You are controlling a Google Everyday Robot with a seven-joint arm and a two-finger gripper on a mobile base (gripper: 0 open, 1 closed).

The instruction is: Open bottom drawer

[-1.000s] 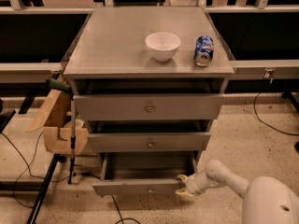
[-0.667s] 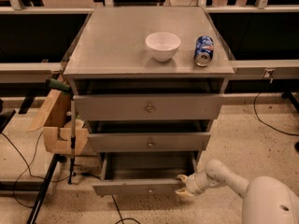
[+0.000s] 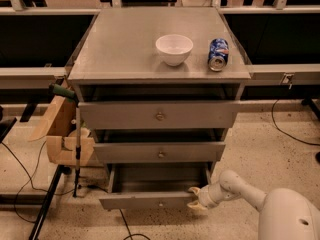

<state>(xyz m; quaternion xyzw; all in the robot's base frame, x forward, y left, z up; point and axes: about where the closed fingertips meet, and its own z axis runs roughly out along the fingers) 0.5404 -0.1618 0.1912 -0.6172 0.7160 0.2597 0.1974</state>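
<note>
gripper (image 3: 196,200) down low near the floor, right up against the right end of the bottom drawer (image 3: 145,202), and i can't tell how wide it's spread or whether it has hold of the panel. that drawer sits at the foot of the grey cabinet (image 3: 125,49), pulled out toward the near side with its inside showing, while the middle drawer (image 3: 160,153) and top drawer (image 3: 159,115) sit partly open. up top, a white bowl (image 3: 174,49) and a blue can (image 3: 218,54) stand side by side, apart.
</note>
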